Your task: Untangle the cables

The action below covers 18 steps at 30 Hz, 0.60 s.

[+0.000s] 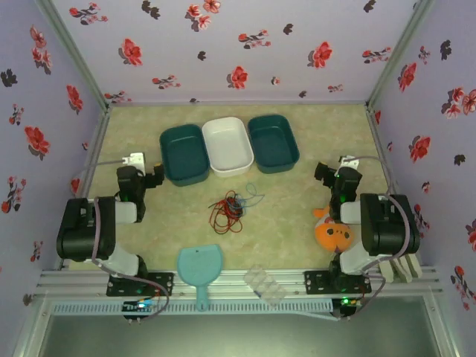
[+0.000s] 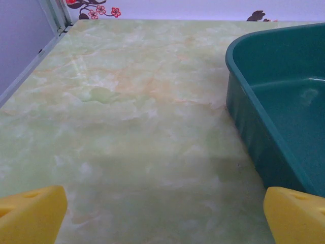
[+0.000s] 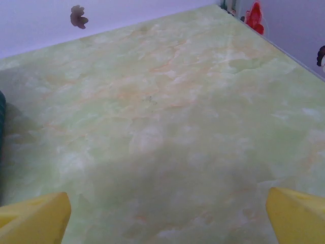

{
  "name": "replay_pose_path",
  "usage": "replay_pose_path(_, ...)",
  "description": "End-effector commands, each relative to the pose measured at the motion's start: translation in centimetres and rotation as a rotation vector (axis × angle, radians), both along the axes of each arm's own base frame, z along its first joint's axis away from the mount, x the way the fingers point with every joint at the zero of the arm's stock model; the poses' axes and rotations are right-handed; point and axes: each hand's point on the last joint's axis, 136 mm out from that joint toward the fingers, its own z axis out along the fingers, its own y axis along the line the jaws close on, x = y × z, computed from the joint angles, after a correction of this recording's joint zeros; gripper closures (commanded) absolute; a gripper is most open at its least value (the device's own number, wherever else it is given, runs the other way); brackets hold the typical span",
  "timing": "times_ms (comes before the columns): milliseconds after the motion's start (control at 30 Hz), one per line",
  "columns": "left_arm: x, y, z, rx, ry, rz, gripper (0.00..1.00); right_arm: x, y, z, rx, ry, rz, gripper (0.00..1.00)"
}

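My left gripper [image 1: 155, 178] sits near the left edge of the worktop [image 1: 297, 223], its yellow fingertips [image 2: 31, 213] spread wide over bare surface beside a teal bin [image 2: 274, 101], holding nothing. The cables [image 1: 232, 208], red, black and blue-teal, lie in one tangle mid-worktop, in front of the bins. My right gripper [image 1: 326, 172] sits by the right edge, jaws likewise apart and empty. I judge both are parked clear so either can reach in
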Motion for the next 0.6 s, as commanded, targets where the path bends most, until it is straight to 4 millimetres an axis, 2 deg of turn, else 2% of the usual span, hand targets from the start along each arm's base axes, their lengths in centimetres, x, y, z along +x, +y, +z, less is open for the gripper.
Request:
replay_pose_path(0,0.61,-0.15,0.86,0.018,-0.028,-0.009,0.00,0.81,0.05,1.21,-0.020,-0.041,0.013,0.01)
replay_pose_path(567,0.60,-0.15,0.84,0.018,-0.027,-0.009,0.00,0.85,0.15,1.14,-0.036,-0.032,0.008,0.01)
